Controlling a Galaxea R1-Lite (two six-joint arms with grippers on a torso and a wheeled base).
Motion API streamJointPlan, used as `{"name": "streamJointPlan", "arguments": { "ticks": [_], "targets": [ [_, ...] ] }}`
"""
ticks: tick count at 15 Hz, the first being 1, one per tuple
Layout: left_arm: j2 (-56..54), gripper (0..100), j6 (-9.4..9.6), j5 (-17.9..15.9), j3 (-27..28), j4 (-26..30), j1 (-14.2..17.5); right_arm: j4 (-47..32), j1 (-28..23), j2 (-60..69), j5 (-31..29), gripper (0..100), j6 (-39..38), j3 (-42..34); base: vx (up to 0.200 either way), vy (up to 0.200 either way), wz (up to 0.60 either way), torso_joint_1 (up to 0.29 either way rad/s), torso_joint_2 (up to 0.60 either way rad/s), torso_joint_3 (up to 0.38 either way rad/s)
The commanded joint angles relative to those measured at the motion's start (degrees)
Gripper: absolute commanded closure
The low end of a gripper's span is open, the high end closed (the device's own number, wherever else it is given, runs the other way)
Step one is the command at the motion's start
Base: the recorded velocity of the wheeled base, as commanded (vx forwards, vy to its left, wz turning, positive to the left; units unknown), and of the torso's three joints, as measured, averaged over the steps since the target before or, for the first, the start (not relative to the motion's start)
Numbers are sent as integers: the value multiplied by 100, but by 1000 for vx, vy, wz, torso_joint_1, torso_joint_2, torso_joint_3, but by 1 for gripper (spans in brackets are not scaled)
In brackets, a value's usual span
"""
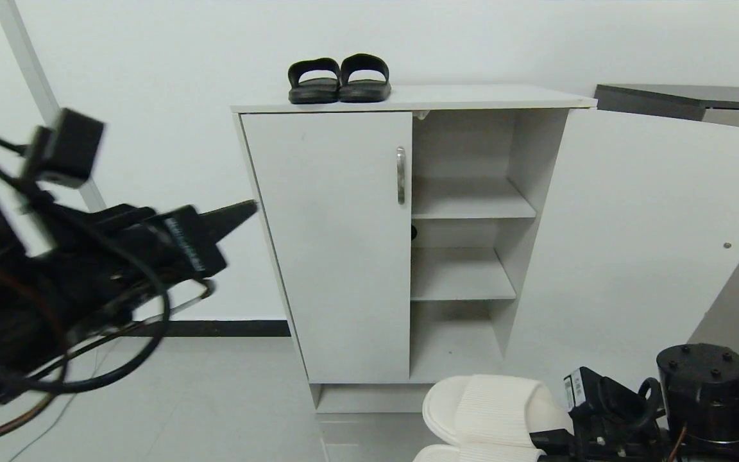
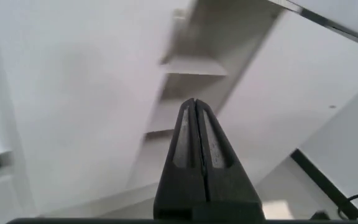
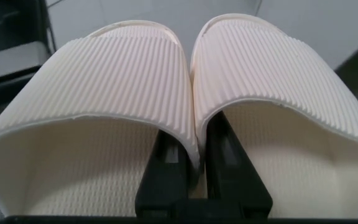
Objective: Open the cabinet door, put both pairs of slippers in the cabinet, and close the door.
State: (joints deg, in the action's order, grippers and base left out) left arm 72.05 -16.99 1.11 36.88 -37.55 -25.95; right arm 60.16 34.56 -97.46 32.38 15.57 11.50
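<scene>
Two pairs of slippers are seen. The black slippers (image 1: 339,80) are set side by side on the cabinet (image 1: 491,97) top, upper centre of the head frame. The white slippers (image 1: 494,410) are at the bottom edge, right of centre, in front of the cabinet's open half. The lower one of the pair is cut off by the frame edge.

In the right wrist view the right end effector (image 3: 196,155) is clamped on the white slippers, with the two adjoining inner side walls pinched between its fingers (image 3: 166,177). The fingertips are hidden under the ribbed straps. In the head view this end effector is largely covered by the slippers and wrist hardware at lower right.

The left end effector (image 1: 247,208) is held at mid left of the head frame, blurred, with its tip just beside the cabinet's left side. Contact cannot be told. In the left wrist view its fingers are pressed together with nothing between them.

The left door (image 1: 331,250) is shut, and the handle (image 1: 400,175) is upright at its right edge. The right door (image 1: 652,244) is swung wide open toward the right of the frame, its lower corner hidden behind hardware. Two shelves (image 1: 472,200) are exposed, while everything behind the left door is hidden. A small dark shape (image 1: 414,231) peeks out at that door's edge between the shelves and cannot be identified. A grey unit (image 1: 690,99) at upper right is cut off by the frame edge and partly covered by the open door.
</scene>
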Motion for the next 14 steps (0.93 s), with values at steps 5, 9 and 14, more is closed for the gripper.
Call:
{"name": "streamJointPlan", "arguments": {
  "ticks": [5, 9, 14],
  "targets": [
    [-5746, 100, 407, 1216, -1200, 4809, 1883, 224, -2, -238, -302, 100, -186, 72, 0, 0, 0, 0, 0, 0],
    [-7108, 100, 785, 1260, -2431, 4950, 2657, 251, 68, -361, -645, 100, -502, 283, 0, 0, 0, 0, 0, 0],
    [-7205, 100, 864, 1199, -3380, 4124, 2613, 251, 130, -361, -803, 100, -687, 345, 0, 0, 0, 0, 0, 0]
  ]
}}
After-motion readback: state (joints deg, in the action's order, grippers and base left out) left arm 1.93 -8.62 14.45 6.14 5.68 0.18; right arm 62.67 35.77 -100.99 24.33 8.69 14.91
